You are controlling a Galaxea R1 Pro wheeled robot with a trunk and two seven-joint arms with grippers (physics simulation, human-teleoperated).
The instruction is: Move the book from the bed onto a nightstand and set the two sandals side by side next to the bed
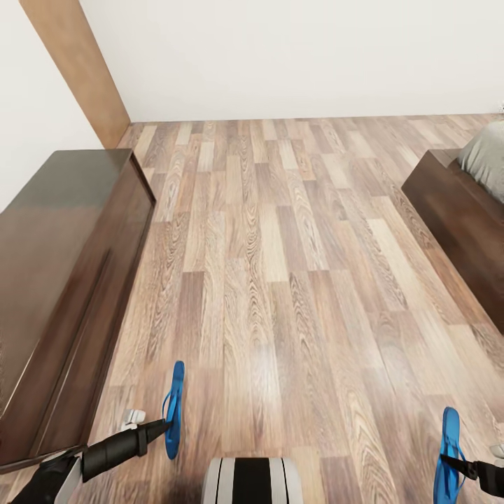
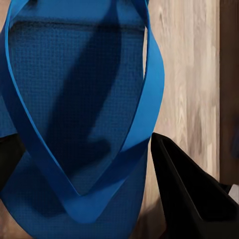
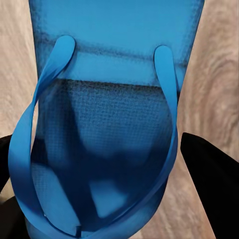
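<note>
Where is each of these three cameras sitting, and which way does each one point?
Head view: on the robot's head, looking forward and down at the floor, bench and bed; both arms and the trunk show.
Left wrist view: near the left gripper, facing its sandal; dark fingers show.
Right wrist view: near the right gripper, facing its sandal.
Shared: head view shows both sandals, at left and right.

Readable text: none in any view.
Left sandal (image 1: 174, 409): plain blue sole and straps, no brand or number (seen close in the left wrist view).
Right sandal (image 1: 448, 455): plain blue, unmarked.
Bench (image 1: 63, 280): glossy dark brown top, no label.
Bed (image 1: 462, 210): bare wood frame, no sign.
</note>
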